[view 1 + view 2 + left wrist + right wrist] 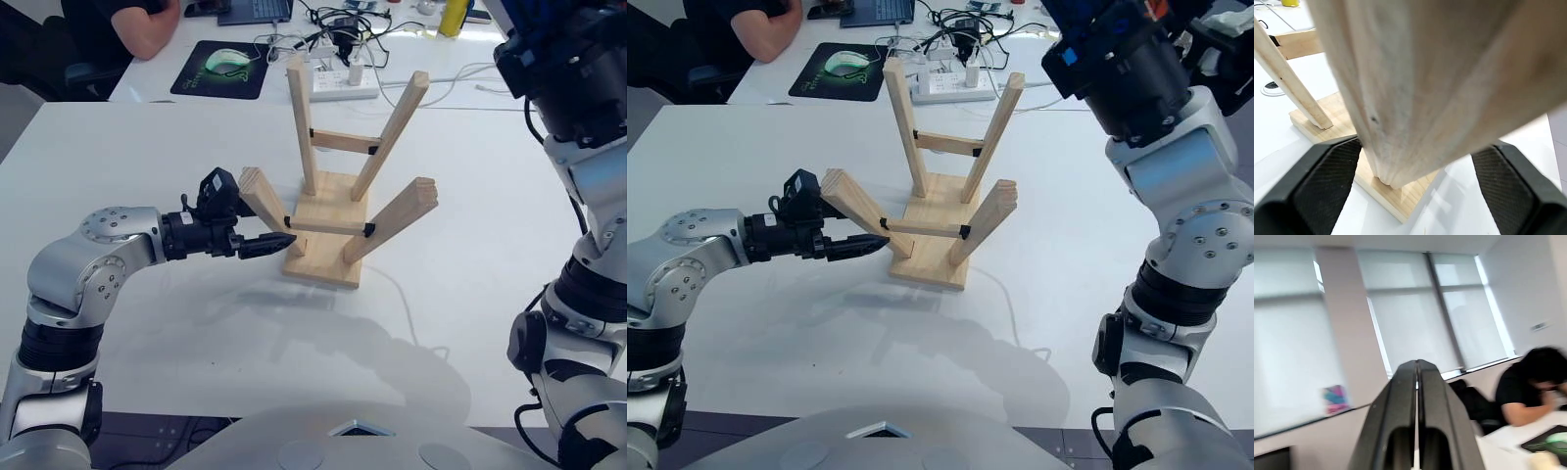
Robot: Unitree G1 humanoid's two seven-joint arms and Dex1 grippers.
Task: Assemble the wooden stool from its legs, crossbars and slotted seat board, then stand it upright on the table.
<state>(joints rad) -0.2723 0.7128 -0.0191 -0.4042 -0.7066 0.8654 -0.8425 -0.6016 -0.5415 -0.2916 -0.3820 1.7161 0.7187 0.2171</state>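
Sitting upside down on the white desk [147,147], the stool [343,196] is resting on its seat [328,266]. Its four legs [302,122] are pointing up with crossbars [328,226] slotted between them, so I reckon only the flip upright is left. The left hand [279,242] is straddling the middle of the near left leg [263,199]. Its pads [1327,176] are spread either side, one brushing the wood, probably lining up a grip. The right hand [1417,364] is pointing upward, well clear, pressed closed on nothing. No writing is showing on the wood.
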